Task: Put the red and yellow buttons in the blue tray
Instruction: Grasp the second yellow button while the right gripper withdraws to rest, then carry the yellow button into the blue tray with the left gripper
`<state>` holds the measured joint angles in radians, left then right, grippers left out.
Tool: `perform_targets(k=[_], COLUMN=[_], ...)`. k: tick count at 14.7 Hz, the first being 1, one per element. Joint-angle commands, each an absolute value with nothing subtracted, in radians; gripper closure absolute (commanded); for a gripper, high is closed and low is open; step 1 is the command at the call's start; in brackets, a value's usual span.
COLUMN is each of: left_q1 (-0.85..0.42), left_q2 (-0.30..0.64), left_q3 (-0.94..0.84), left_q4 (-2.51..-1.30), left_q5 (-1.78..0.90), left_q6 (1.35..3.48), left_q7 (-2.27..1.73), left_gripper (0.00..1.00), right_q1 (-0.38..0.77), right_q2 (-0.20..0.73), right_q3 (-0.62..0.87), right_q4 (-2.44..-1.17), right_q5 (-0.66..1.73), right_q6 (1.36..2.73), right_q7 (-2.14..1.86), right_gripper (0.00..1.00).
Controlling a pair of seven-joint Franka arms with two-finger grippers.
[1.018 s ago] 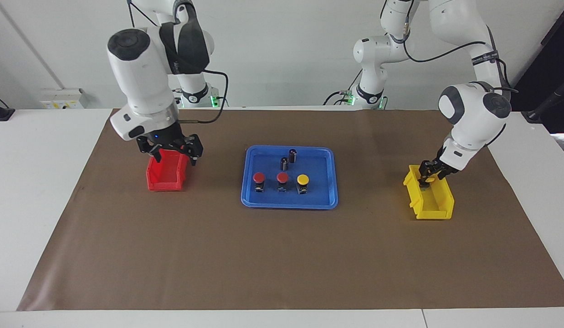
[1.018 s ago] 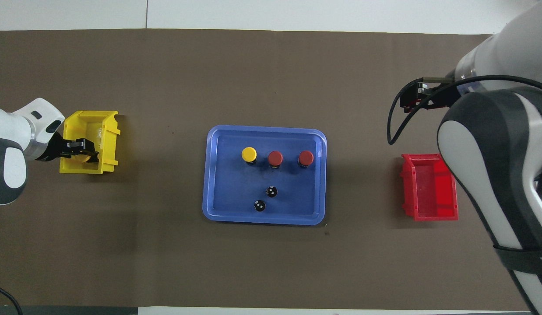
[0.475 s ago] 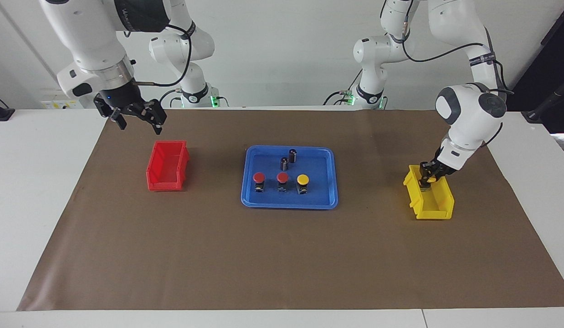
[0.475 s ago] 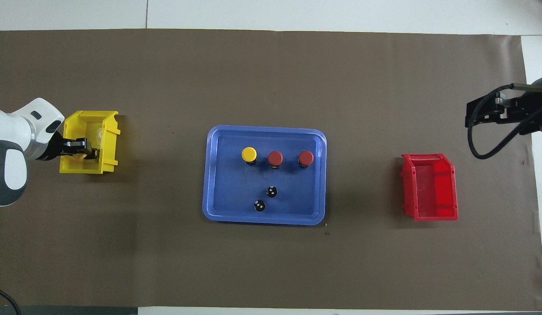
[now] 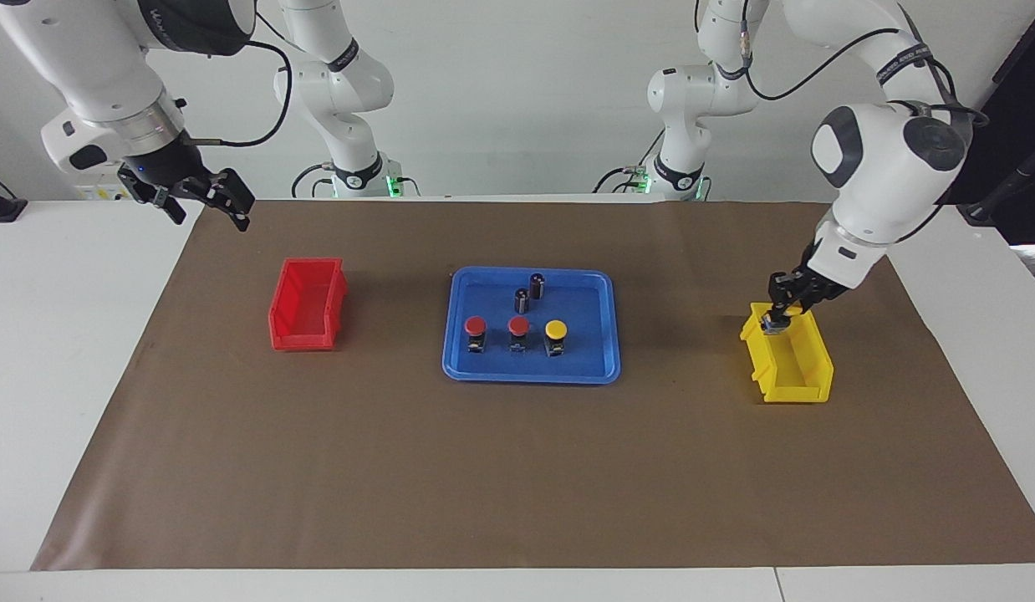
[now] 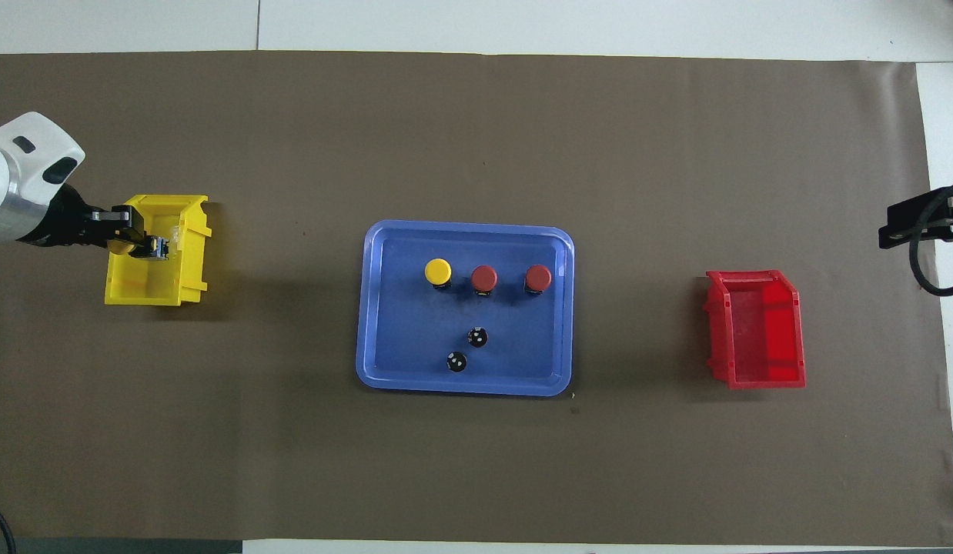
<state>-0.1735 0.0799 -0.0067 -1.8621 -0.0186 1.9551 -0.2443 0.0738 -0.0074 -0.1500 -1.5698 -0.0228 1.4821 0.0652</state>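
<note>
The blue tray [image 5: 530, 374] lies at the table's middle, also in the overhead view [image 6: 461, 388]. In it two red buttons [image 5: 476, 326] [image 5: 518, 326] and one yellow button [image 5: 555, 329] stand in a row. My left gripper [image 5: 775, 320] is over the end of the yellow bin [image 5: 797, 376] nearer the robots. It is shut on the second yellow button [image 6: 159, 246], held just above the bin's rim. My right gripper [image 5: 208, 211] is open and empty, raised over the mat's end near the red bin [image 5: 304, 322].
Two dark cylinders with silvery tops [image 5: 537, 284] [image 5: 522, 298] stand in the tray, nearer the robots than the buttons. The red bin [image 6: 757, 331] shows nothing inside. A brown mat [image 5: 517, 468] covers the table.
My left gripper has risen out of the yellow bin with the yellow button. My right gripper has lifted off the red bin and swung out toward the table's end.
</note>
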Motion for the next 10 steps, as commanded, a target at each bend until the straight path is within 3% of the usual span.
perform_targets(k=[1, 6, 10], left_q1=[-0.326, -0.540, -0.603], left_q2=[0.141, 0.227, 0.270], left_q3=[0.002, 0.002, 0.002], left_q4=[-1.907, -1.901, -1.902], left_q5=[-0.015, -0.025, -0.025], left_q6=[2.107, 2.218, 2.221], left_q7=[-0.469, -0.716, -0.762], left_gripper=[0.99, 0.99, 0.99], right_q1=[0.055, 0.051, 0.031], right_q2=[-0.028, -0.029, -0.031], right_q3=[-0.132, -0.127, -0.103], right_q4=[-1.594, -1.594, -1.595], right_q5=[-0.023, -0.025, -0.025], right_q6=[1.485, 1.480, 1.473], right_q7=[0.051, 0.049, 0.049], right_gripper=[0.00, 0.00, 0.00])
